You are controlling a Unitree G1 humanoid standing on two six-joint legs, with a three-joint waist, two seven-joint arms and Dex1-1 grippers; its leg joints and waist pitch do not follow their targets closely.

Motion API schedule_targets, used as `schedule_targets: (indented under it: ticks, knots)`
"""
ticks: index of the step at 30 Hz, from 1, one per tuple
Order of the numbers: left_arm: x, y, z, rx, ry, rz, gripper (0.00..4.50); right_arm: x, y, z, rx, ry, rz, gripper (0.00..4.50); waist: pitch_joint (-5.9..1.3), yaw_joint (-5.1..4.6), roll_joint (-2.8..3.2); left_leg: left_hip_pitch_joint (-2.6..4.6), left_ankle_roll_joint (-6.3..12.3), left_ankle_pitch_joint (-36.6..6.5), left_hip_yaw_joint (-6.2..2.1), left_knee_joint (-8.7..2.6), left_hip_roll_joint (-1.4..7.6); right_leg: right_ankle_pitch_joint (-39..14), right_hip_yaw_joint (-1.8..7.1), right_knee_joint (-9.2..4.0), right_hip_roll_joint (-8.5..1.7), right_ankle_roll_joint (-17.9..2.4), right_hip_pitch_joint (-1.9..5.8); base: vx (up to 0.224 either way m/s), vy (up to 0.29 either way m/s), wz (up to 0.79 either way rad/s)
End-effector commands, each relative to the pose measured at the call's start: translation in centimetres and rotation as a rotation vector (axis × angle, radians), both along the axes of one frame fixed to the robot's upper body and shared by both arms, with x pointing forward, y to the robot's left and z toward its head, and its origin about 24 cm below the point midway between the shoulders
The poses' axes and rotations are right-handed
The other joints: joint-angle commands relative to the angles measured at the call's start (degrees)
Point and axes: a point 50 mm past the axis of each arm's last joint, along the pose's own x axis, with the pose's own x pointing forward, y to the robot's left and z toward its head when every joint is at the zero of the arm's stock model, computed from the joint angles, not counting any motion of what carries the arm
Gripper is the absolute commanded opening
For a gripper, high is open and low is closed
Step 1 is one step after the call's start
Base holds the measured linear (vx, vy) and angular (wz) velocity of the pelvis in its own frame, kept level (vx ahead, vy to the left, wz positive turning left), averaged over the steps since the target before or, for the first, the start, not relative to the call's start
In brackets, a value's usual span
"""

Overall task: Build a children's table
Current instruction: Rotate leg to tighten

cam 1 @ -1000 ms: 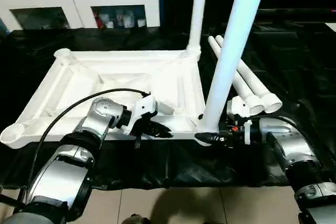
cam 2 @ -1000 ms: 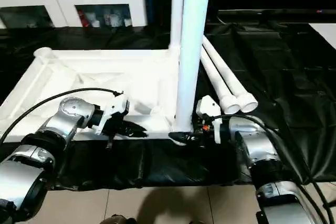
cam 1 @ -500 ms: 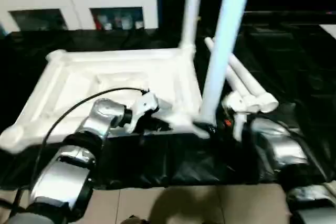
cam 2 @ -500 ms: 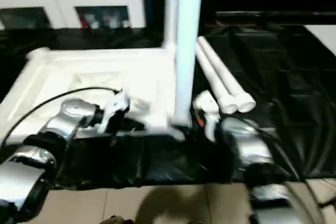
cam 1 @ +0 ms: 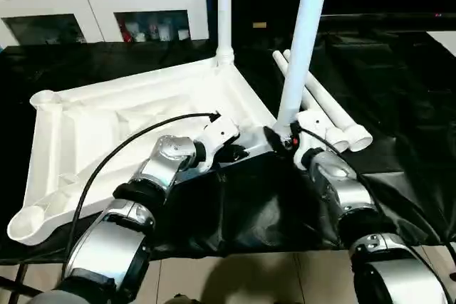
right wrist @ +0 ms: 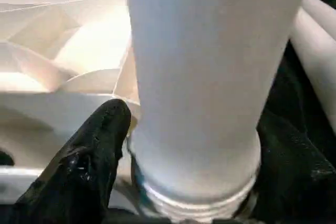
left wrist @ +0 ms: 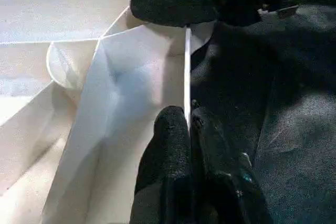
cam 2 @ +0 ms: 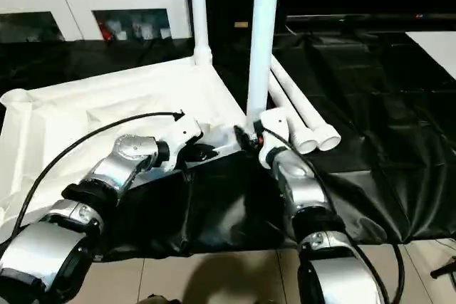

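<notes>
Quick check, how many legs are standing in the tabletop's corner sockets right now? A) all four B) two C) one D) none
B: two legs stand upright in sockets of the upturned tabletop, one at the far corner and one at the near corner by the right gripper; two more legs lie on the black cloth beside it.

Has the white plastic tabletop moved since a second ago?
Yes. The white plastic tabletop has swung round against the two loose white legs lying on the black sheet; its near right corner is now farther away.
</notes>
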Motion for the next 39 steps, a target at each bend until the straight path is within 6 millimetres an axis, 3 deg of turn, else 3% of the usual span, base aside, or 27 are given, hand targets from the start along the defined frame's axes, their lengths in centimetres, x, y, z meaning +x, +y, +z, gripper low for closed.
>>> schedule_targets:
  ticks: [1,9,15,19,22,27,31,35,37,39]
  knots:
    - [-0.6,-0.6,0.1,-0.026,-0.013,-0.097,0.00,-1.0,1.8,-0.7,-0.009,0.014,0.183,3.91,-3.69,0.14,-1.04,0.83,4.64,-13.5,-1.65,-4.19,3.33,-15.3,2.38,-4.42,-3.87,-12.6,2.58,0.000,0.000,0.00]
    - [-1.2,1.9,0.6,0.012,0.029,-0.270,0.00,-2.4,-1.7,-0.1,-0.067,0.028,0.474,3.91,-3.83,0.89,-0.98,0.87,6.66,-11.6,-1.34,-3.80,3.66,-10.8,2.23,-3.72,-3.70,-14.8,2.66,0.000,0.000,0.00]
    - [-1.2,2.9,1.3,0.007,0.066,-0.352,0.00,-3.8,-3.5,0.6,-0.097,0.077,0.702,3.91,-3.79,1.58,-0.96,0.94,6.46,-12.3,-1.40,-3.80,3.75,-11.4,2.31,-3.76,-3.86,-15.1,2.77,0.000,0.000,0.00]
    - [-1.3,3.3,1.6,0.013,0.084,-0.400,0.00,-4.3,-3.7,0.9,-0.093,0.116,0.796,3.63,-3.80,1.73,-0.67,1.00,6.06,-12.3,-1.50,-3.86,3.69,-11.7,2.23,-3.78,-3.83,-15.4,2.78,0.000,0.000,0.00]
    - [-1.4,3.4,1.6,0.018,0.088,-0.418,0.00,-4.5,-3.7,1.0,-0.101,0.124,0.828,3.29,-3.92,1.91,-0.77,1.04,6.16,-11.8,-1.49,-3.82,3.83,-9.9,2.27,-3.56,-3.82,-15.9,2.69,0.000,0.000,0.00]
    - [-1.4,3.6,1.6,0.022,0.094,-0.427,0.00,-4.5,-3.3,1.0,-0.091,0.130,0.840,2.85,-3.88,2.30,-0.72,1.17,5.56,-12.0,-1.49,-3.88,3.89,-10.4,2.29,-3.59,-3.92,-15.9,2.67,0.000,0.000,0.00]
    - [-1.3,3.6,1.6,0.011,0.092,-0.403,0.00,-4.5,-3.1,0.8,-0.069,0.132,0.814,2.75,-3.87,2.29,-0.71,1.14,5.26,-12.1,-1.52,-3.92,3.85,-10.2,2.26,-3.56,-3.87,-15.8,2.69,0.000,0.000,0.00]
    - [-0.5,2.7,1.9,-0.075,0.084,-0.266,0.00,-3.6,-2.5,-0.2,-0.076,0.119,0.612,2.73,-3.75,2.20,-0.51,1.32,3.90,-13.0,-1.50,-4.07,3.90,-12.3,2.31,-3.71,-3.92,-15.5,2.40,0.000,0.000,0.00]
    - [-0.1,2.1,1.7,-0.073,0.077,-0.192,0.00,-3.1,-2.0,-0.9,-0.093,0.120,0.489,2.72,-3.65,1.70,-0.56,1.30,2.27,-14.6,-1.71,-4.28,3.72,-15.6,2.31,-4.03,-4.02,-14.6,2.38,0.000,0.000,0.00]
    - [0.3,1.5,1.7,-0.090,0.072,-0.129,0.00,-2.5,-1.5,-1.4,-0.085,0.134,0.362,2.72,-3.67,1.26,-0.47,1.42,1.78,-15.2,-1.68,-4.31,3.61,-15.7,2.34,-4.16,-3.82,-14.3,2.30,0.000,0.000,0.00]
